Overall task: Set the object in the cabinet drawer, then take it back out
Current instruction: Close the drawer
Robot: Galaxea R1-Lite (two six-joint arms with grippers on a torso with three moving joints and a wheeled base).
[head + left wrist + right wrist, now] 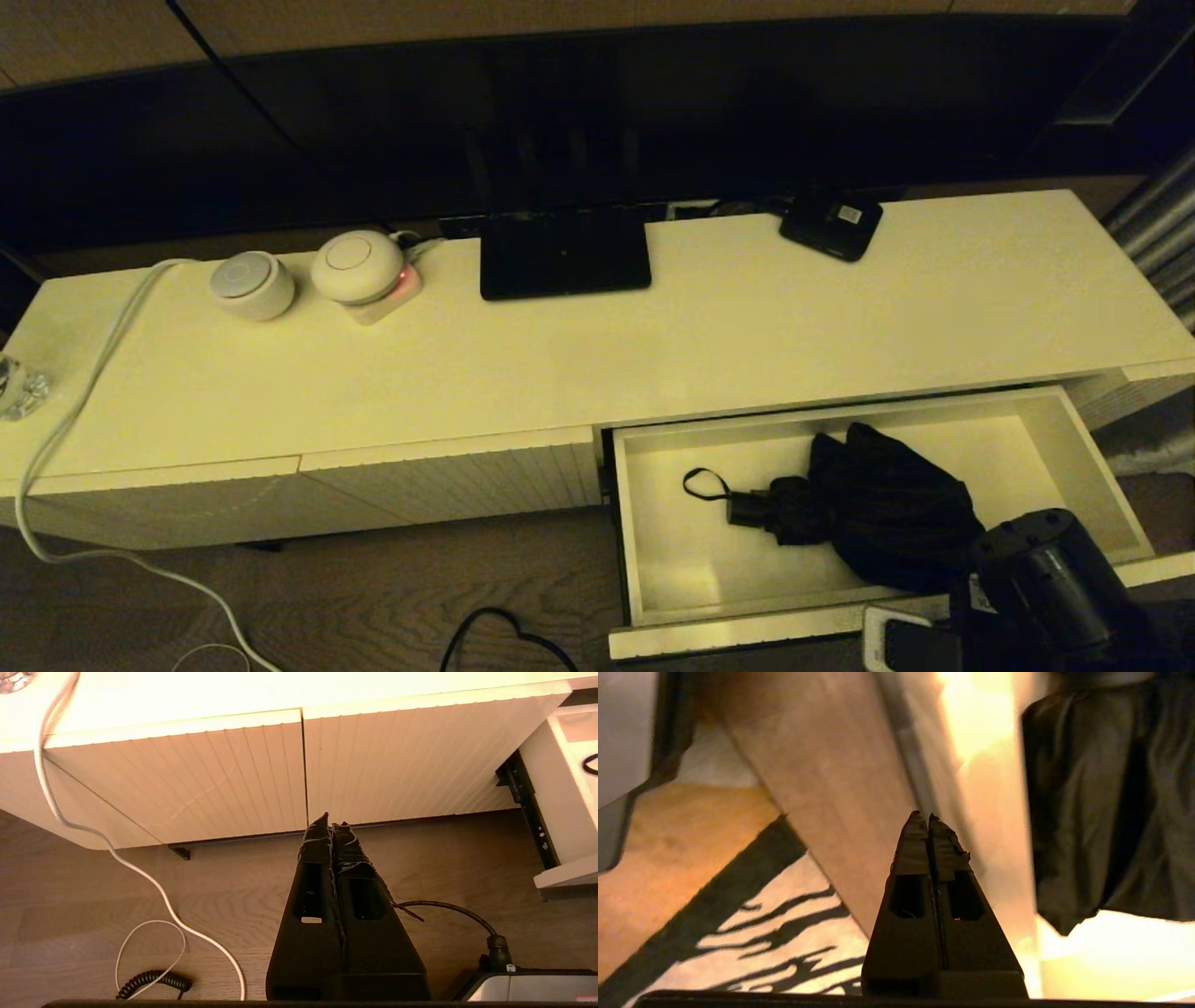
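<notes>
The cabinet drawer (627, 551) stands pulled out at the right end of the cream cabinet. Inside lies the black folding umbrella (882, 513), its short handle (747, 510) and thin wrist loop (705, 483) pointing left. My right arm (1055, 574) hangs over the drawer's front right corner. In the right wrist view the right gripper (928, 817) is shut and empty, beside the umbrella's fabric (1101, 802) without touching it. My left gripper (329, 820) is shut and empty, parked low over the floor before the closed ribbed panels (397, 765).
On the cabinet top stand a black screen base (565, 252), a small black box with a white label (831, 226) and two round white devices (250, 283) (358, 266). A white cable (75, 411) hangs off the left end. A black cable (504, 635) lies on the floor.
</notes>
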